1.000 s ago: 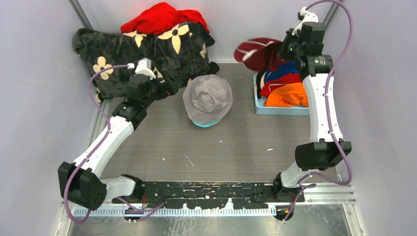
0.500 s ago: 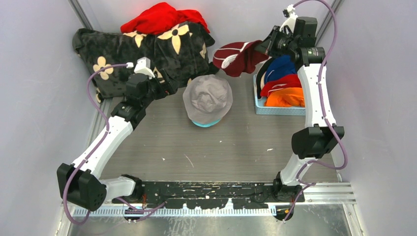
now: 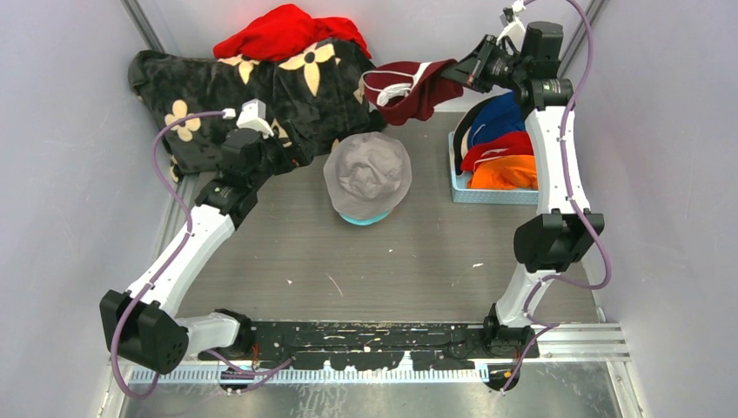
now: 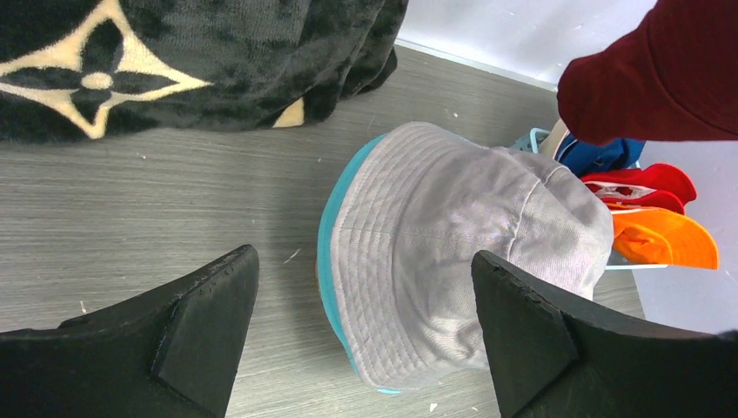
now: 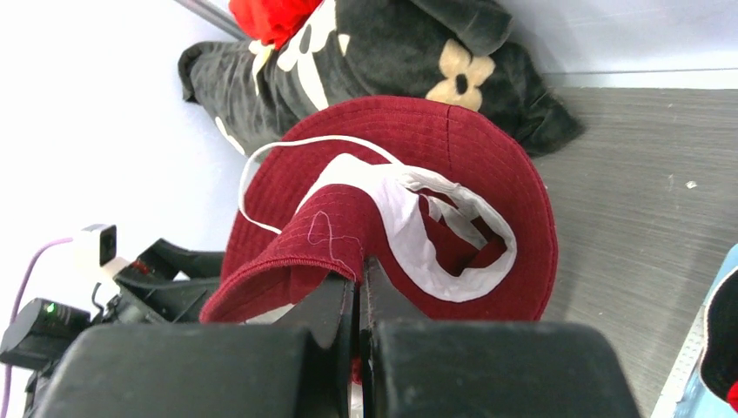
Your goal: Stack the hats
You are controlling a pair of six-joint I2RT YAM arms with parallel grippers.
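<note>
Swinging leftward off the basket [image 3: 496, 196], the right arm has carried the maroon hat [image 3: 409, 87] across in the last second. The hat now hangs in the air at the back of the bench [image 3: 418, 261], just beside the black blanket [image 3: 252, 78]. The right pincer [image 5: 358, 287] is clenched on the hat's brim, its jaws pressed together over the folded edge, and the wrist view looks straight into the hat's hollow (white lining tape and a loose cord show inside).

The stack so far is 2 hats: the grey hat [image 3: 367, 174] sits crown-up over the teal hat [image 3: 365, 218], of which only a rim shows. It stands mid-bench, nearer the arms than the hanging hat and a little to its left. From the right pincer the stack lies down, forward and leftward. The maroon hat's crown axis runs roughly sideways, so my reading is that it must be tipped crown-up and lowered squarely over the grey crown.

The left pincer [image 4: 363, 255] is released, jaws spread wide, well above the table beside the stack and not touching it; that arm is the nearer to the stack and could steady it.

At least 4 hats wait in the basket: black hat, blue hat [image 3: 500, 117], red hat [image 3: 500, 146], orange hat [image 3: 513, 170]. The stacking looks under halfway done.
</note>
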